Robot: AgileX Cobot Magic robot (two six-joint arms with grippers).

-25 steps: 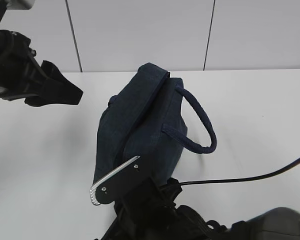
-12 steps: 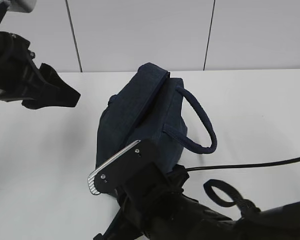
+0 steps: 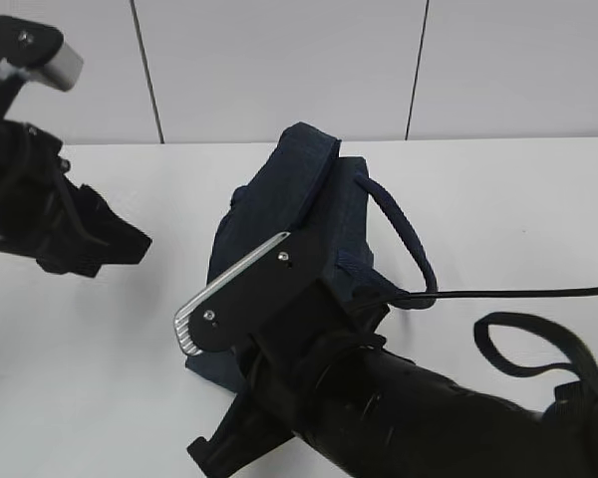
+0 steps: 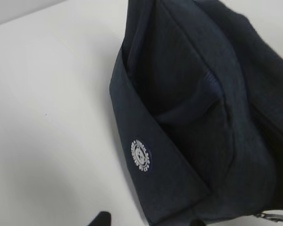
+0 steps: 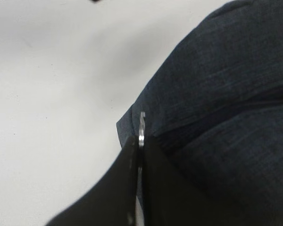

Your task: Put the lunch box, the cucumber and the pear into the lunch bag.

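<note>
My right gripper (image 5: 139, 141) has its fingers pressed together on a thin metal ring (image 5: 142, 126) at the edge of the lunch bag (image 3: 289, 229), which sits mid-table (image 3: 518, 209). My left gripper (image 3: 90, 244) hangs apart to the bag's left; I cannot tell its spread.

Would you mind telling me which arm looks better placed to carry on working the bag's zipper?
The right. Its gripper is shut on a thin metal ring at the edge of the lunch bag, probably the zipper pull. The left gripper hangs apart from the bag, over bare table.
</note>
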